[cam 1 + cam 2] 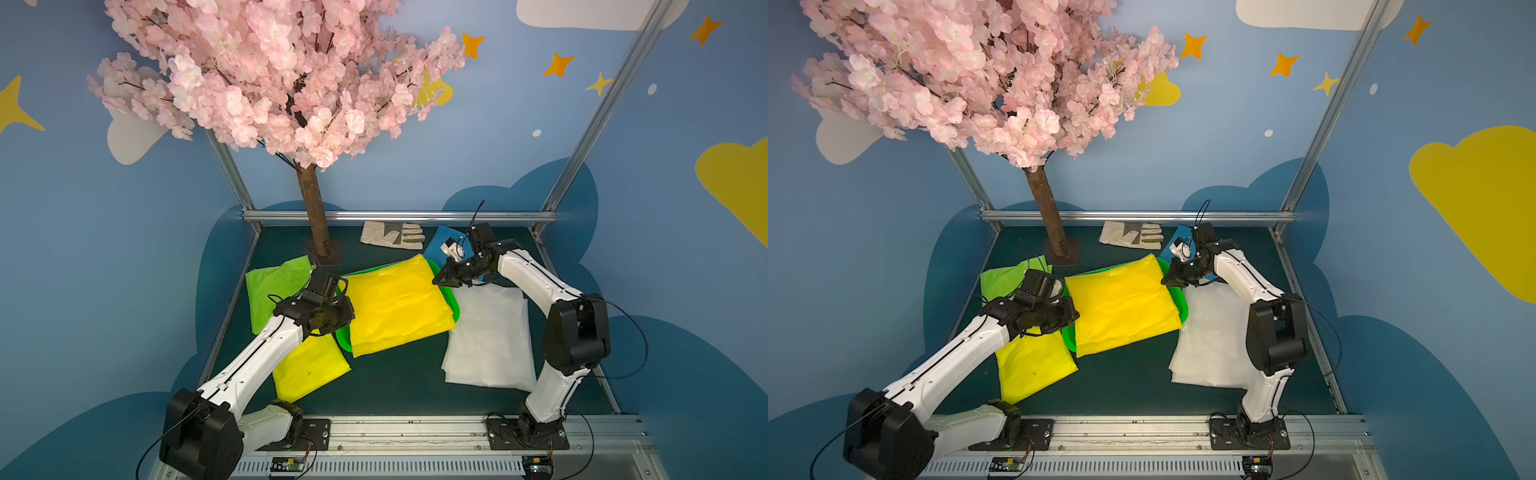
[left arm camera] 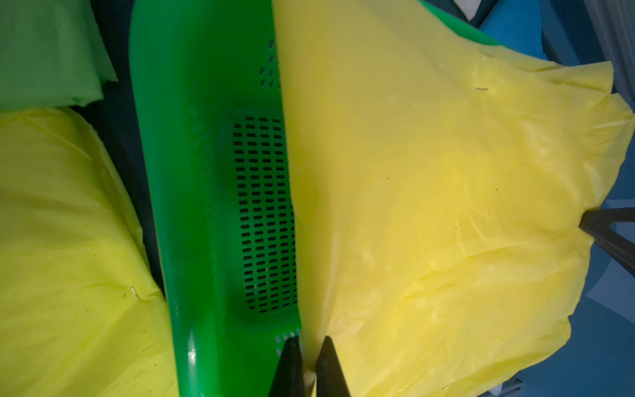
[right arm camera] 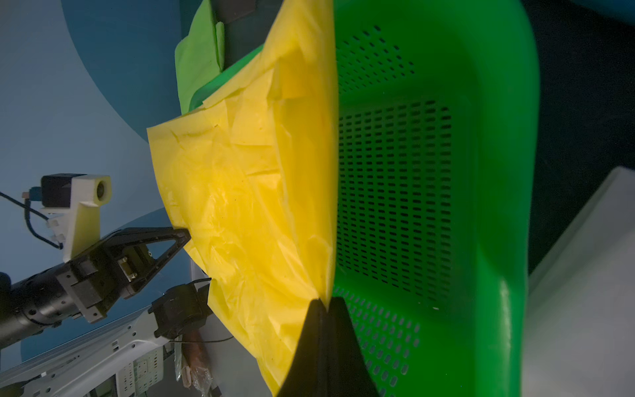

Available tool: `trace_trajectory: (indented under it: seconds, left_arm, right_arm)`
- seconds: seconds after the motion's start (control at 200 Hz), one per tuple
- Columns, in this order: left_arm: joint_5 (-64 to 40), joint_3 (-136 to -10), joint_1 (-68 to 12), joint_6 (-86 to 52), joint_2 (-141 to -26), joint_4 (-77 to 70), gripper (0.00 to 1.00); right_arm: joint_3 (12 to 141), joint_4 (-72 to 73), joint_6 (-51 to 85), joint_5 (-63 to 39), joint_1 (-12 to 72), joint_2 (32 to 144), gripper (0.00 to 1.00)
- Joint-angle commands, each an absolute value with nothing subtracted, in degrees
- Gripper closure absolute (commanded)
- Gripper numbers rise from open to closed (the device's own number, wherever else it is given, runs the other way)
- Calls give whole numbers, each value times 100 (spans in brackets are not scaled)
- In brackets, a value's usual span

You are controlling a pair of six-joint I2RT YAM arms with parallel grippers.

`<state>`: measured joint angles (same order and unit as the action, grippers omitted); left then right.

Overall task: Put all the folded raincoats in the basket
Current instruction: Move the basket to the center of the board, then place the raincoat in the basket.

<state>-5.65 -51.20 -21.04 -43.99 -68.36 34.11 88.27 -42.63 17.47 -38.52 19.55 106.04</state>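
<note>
Both arms are on the folded raincoat (image 1: 395, 307). The left gripper (image 2: 310, 347) is pinched shut on one short edge of the yellow film and the right gripper (image 3: 324, 306) is clamped on the opposite edge. The sheet is spread between them across the basket (image 1: 454, 309). In both top views it covers nearly the whole basket, with only slivers of green rim showing at either end. The near corner hangs past the rim over the dark table (image 1: 399, 382). The wrist views show the held edges raised off the mesh floor, so I judge it not yet seated inside.

Main risk is that the fold looks larger than the basket opening. If it is let go as it lies, it may bridge the rims or slide out toward the overhanging corner. The plastic looks slick and layered, and the plies fan apart near the right gripper, so pulling at either end could open the fold. If one side lets go before the other, the arm that still has it could drag the sheet, and perhaps the light basket with it. Thin film may also cling to a finger as it lets go. The left arm sits over a second yellow raincoat (image 1: 309, 368) and could nudge it if it drops low. The white folded sheet (image 1: 490, 340) lies just beside the basket on the right.
</note>
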Motion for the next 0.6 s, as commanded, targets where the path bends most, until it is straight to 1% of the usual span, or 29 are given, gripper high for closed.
trace_trajectory:
  seconds: [0.0, 0.125, 0.295, 0.415, 0.596]
  left_arm:
    - [-333, -5143, -2052, -4425, -6906, 3125, 97]
    - [-312, -5238, -2057, -4356, -7223, 3012, 98]
    - [-426, -5163, -2069, -4333, -7629, 2824, 97]
    - [-398, -4994, -2093, -4273, -7766, 2568, 98]
    - [-571, -4935, -2140, -4351, -7882, 2624, 98]
  right_arm:
    - [9213, -4276, 1634, -3778, 2012, 11035, 100]
    - [9411, -4347, 1626, -3649, 2104, 11333, 100]
    - [9396, -4359, 1534, -3412, 2196, 11468, 100]
    - [9451, -4380, 1512, -3248, 2207, 11542, 100]
    - [9466, -4639, 1492, -2930, 2297, 11585, 100]
